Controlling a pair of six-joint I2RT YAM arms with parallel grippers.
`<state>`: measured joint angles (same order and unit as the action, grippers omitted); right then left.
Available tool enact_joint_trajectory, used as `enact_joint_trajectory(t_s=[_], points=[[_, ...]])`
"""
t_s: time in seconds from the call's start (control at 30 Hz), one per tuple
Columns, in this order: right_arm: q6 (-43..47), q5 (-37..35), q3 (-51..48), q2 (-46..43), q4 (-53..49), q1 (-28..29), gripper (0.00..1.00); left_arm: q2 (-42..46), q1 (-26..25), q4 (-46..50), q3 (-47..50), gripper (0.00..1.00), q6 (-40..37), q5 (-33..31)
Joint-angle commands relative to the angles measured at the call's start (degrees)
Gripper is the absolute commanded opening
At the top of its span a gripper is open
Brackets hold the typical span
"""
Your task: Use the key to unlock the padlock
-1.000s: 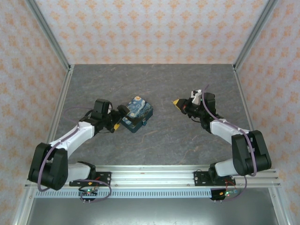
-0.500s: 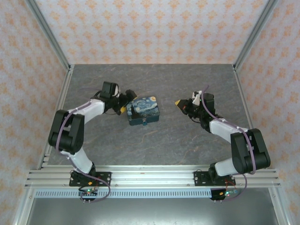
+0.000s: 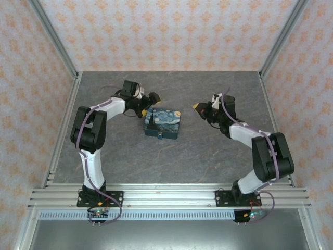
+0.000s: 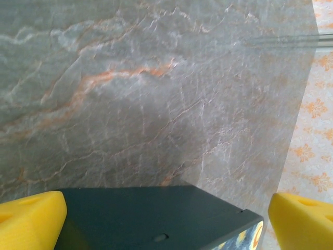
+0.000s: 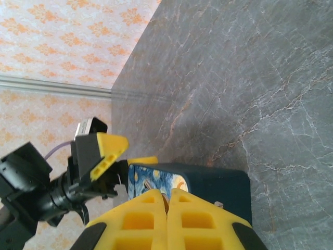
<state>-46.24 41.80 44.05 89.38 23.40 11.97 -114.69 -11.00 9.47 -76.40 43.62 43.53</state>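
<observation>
Top external: wide-open left gripper [image 3: 150, 106] at tin box [image 3: 162, 124], right gripper [image 3: 197, 108] closed.
Could shove tin box across worktop [image 3: 208, 156] if clamped off-centre.

Tabletop [image 3: 208, 156]: grey marble-look sheet with pale veins, one orange vein just ahead of the left gripper [image 3: 150, 105]. Left wall [image 3: 26, 104] is outboard of it, right wall [image 3: 307, 104] outboard of the right gripper [image 3: 198, 109], back wall [image 3: 166, 31] beyond both. All three are cream panels with a repeating orange floral print. Aluminium posts [image 3: 54, 36] stand at the two back corners. Behind the grippers, at the near edge, aluminium rails [image 3: 171, 195] span the full width. Light is even and diffuse, soft shadows on the table.
</observation>
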Motion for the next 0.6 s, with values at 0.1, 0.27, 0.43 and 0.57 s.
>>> enact_joint_trajectory(t_s=[0.1,0.27,0.43,0.57], points=[[-1.1,-0.2,1.4,0.8,2.1,0.6,0.00,9.6,-0.8,-3.2,10.5,1.00,2.7,1.5],[-1.8,-1.2,-0.7,-0.4,3.0,1.8,0.00,13.6,-2.4,-4.2,14.5,1.00,3.3,-0.8],[-2.4,-1.5,-2.6,-2.5,3.1,3.1,0.00,16.8,-1.0,-0.8,15.0,1.00,2.2,-5.2],[-2.1,-2.0,-2.6,-4.1,2.1,4.5,0.00,24.3,-0.7,6.0,16.0,1.00,-2.4,-9.0]])
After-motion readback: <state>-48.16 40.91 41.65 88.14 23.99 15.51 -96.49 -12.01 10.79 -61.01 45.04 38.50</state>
